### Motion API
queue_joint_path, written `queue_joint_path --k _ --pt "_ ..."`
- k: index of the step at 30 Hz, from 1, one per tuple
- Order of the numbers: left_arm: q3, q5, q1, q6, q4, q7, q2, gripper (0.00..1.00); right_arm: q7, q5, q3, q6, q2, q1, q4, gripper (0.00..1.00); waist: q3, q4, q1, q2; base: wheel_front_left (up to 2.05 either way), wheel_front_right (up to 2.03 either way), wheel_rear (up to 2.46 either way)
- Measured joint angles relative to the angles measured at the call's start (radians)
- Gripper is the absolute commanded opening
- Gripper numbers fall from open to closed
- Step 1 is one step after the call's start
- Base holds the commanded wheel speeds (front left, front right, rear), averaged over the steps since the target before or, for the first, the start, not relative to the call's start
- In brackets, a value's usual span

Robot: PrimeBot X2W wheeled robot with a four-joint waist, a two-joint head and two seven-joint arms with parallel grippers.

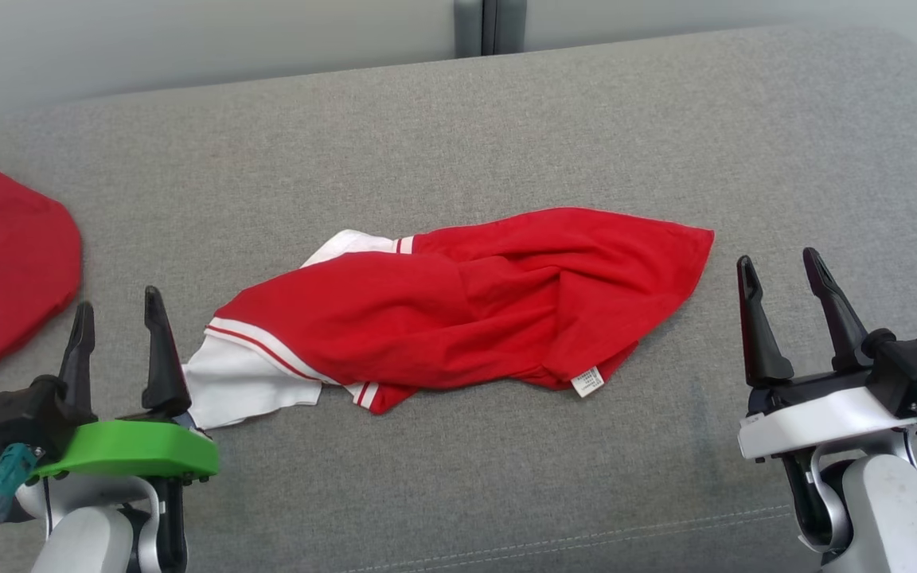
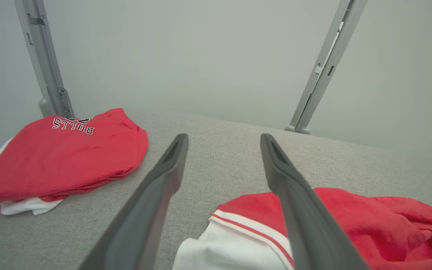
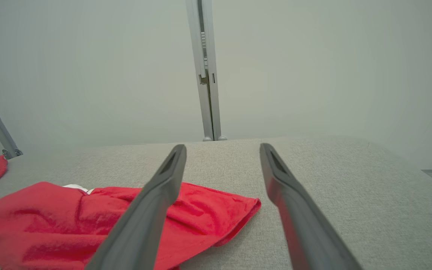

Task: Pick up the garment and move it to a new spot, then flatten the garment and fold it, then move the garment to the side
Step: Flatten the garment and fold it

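**Both grippers open and empty, garment bunched mid-surface**

Head view. The garment (image 1: 466, 306), red with white sleeves, lies crumpled across frame centre on the grey padded surface (image 1: 506, 119), with its care label (image 1: 587, 380) turned out at the lower edge. The left gripper (image 1: 118, 300) is at lower left, fingers spread with nothing between them, just beside the white sleeve (image 1: 243, 386). The right gripper (image 1: 778, 257) is at lower right, also spread and empty, clear of the red hem. A folded red shirt (image 1: 5, 263) sits at the left edge.
Risk: the layers look twisted, so a pinch on the sleeve alone would likely drag the bunch rather than spread it.
Room: there is wide bare surface above and to the right of the garment. A stitched seam marks the near edge at the bottom of the frame.

Left wrist view. The left gripper (image 2: 223, 136) is splayed over bare grey. The sleeve (image 2: 223, 251) lies at bottom centre, partly behind one finger, and I cannot tell whether they touch. The folded shirt (image 2: 66, 157) is at centre left.
Risk: a pull toward frame left could run the garment into that shirt.
Room: only a narrow bare strip lies between them.

Right wrist view. The right gripper (image 3: 222, 146) is open, and the garment passes behind the left-hand finger, its hem corner showing in the gap between the fingers.
Risk: closing here would catch nothing.
Room: the surface is open to frame right.
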Motion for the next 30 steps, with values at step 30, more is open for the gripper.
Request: queue_joint_path --k 30 --pt "-0.047 0.186 0.055 -0.077 0.028 -0.063 -0.035 1.00 0.019 -0.041 0.089 0.000 0.017 0.090 0.014 1.00 -0.113 0.024 0.0000 0.0000 0.00 0.00 0.00"
